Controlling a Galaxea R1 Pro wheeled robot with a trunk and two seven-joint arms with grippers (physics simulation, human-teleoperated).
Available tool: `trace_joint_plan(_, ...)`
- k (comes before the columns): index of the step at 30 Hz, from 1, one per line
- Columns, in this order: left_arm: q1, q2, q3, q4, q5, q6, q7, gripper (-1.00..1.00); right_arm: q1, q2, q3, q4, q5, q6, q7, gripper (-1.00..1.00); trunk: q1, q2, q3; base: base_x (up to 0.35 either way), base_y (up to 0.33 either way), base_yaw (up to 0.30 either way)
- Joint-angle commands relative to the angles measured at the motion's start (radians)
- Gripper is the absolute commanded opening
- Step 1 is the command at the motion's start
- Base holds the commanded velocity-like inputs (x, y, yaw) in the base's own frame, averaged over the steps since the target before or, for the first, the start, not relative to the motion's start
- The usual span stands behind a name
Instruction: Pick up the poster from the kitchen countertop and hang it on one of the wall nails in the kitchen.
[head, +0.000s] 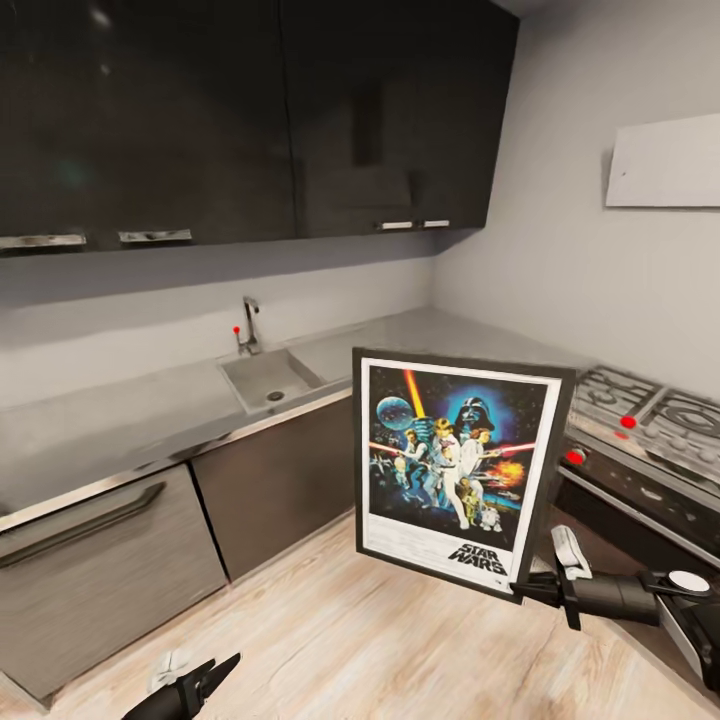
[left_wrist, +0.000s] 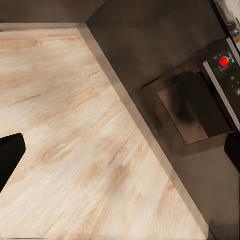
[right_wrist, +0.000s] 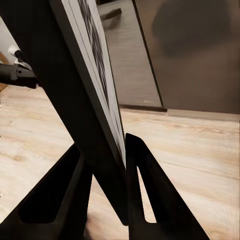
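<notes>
Poster (head: 458, 468) upright above floor, lower corner clamped between right jaws (right_wrist: 107, 170), left jaws (head: 205, 678) apart

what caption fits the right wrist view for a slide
Right tool clamps the framed poster's lower edge above the wood floor.

Home kitchen, sink (head: 272, 378), gas hob (head: 655, 408), dark cabinets (head: 250, 110), seemingly domestic

The grey kitchen countertop (head: 120, 415) carries a built-in sink (head: 268, 378) with a tap (head: 249, 322) behind it
</notes>
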Motion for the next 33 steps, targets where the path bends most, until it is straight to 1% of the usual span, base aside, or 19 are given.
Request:
trace_joint_plan(1,-0.001,0.0,0.0,0.002,0.002,-0.004,-0.003,1.0,-0.001,0.0,0.0,0.0,-0.002,0.002,0.003,-1.0,0.0,-0.002,-0.003,-0.148,0.121,0.257)
trace_joint_plan(5,-0.001,0.0,0.001,0.002,0.002,-0.003,-0.003,1.0,-0.001,0.0,0.001,0.0,-0.002,0.004,-0.003,-1.0,0.0,-0.002,-0.005,-0.214,0.174,0.248)
trace_joint_plan(8,-0.001,0.0,0.001,0.002,0.002,-0.004,-0.003,1.0,-0.001,0.0,0.0,0.0,-0.003,0.007,-0.004,-1.0,0.0,-0.002,-0.005,-0.241,0.191,0.113)
trace_joint_plan(26,-0.001,0.0,0.002,0.002,0.002,-0.003,-0.003,1.0,-0.001,0.0,-0.001,0.0,-0.004,0.008,-0.004,-1.0,0.0,-0.002,-0.006,-0.265,0.186,0.017)
trace_joint_plan(33,-0.001,0.0,0.002,0.002,0.002,-0.004,-0.003,1.0,-0.001,0.0,0.001,-0.001,-0.003,0.007,-0.004,-1.0,0.0,-0.002,-0.009,-0.087,0.046,0.199)
